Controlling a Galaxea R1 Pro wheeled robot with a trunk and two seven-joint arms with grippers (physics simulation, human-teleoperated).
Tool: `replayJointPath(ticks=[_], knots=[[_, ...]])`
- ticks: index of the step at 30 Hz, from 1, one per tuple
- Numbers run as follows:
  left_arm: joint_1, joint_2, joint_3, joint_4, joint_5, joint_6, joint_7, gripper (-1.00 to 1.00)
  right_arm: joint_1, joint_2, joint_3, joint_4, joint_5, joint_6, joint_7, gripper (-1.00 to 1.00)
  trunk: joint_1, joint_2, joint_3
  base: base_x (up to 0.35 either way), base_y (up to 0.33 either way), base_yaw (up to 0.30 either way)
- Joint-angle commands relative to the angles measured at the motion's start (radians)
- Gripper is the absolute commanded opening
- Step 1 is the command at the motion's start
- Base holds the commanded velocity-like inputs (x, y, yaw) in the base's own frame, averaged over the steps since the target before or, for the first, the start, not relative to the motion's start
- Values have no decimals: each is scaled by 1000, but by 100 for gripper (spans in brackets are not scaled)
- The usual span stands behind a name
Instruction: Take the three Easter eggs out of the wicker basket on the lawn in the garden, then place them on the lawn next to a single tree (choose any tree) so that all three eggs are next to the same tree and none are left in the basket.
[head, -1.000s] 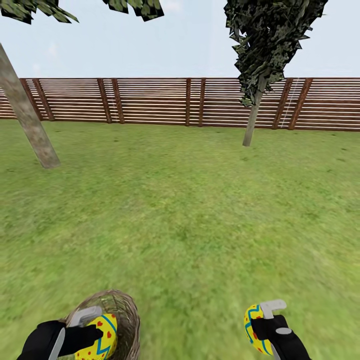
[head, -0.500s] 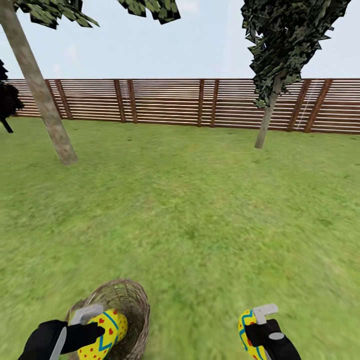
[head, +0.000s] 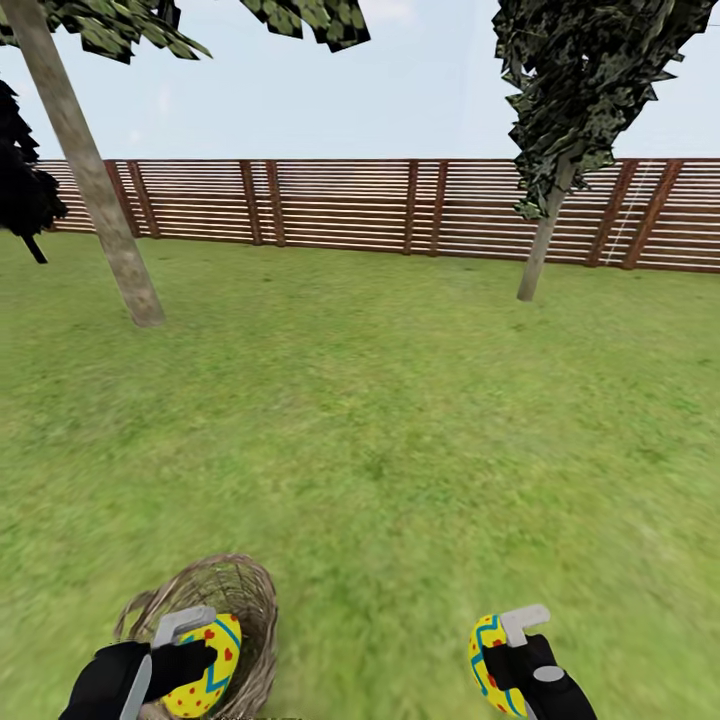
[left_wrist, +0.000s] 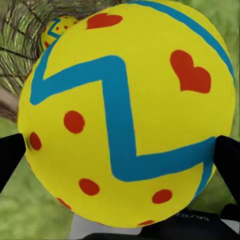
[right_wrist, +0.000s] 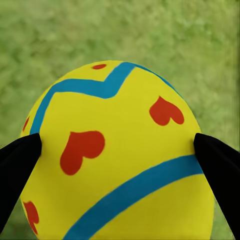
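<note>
A wide lawn (head: 400, 420) of mottled green grass runs back to a brown slatted wooden fence (head: 340, 205) under pale sky. From left to right at the far edge stand a near-black conifer (head: 20, 190), a tree (head: 95, 190) with a thick slanted grey-brown trunk, and a slim straight-trunked tree (head: 545, 220) with ragged foliage. Open grass lies between these and the robot. Close in at the left, the wicker basket (head: 235, 600) sits on the grass. Over it the left gripper (head: 190, 655) has its fingers clamped on a yellow egg (head: 205, 665); a 2nd egg (left_wrist: 57, 30) lies in the basket behind it. At the right, well apart from the basket, the right gripper (head: 505, 650) grips a 3rd egg (head: 488, 650) above the grass.
</note>
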Motion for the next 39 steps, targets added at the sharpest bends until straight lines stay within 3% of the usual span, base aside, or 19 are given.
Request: replayJointPath(ticks=[1,10,39], knots=[[-1,0,2,0,1,0,-4,-100,-1,-1,4,-1,7,8,-4,-100,-4,7,2,0,-311,250],[0,0,3,0,2,-1,-5,-100,0,12,27,2,11,10,-3,-100,-38,70,30,0,-311,263],[0,-2,2,3,3,-4,-5,-100,0,13,30,5,11,9,-4,-100,-150,273,121,0,-311,264]])
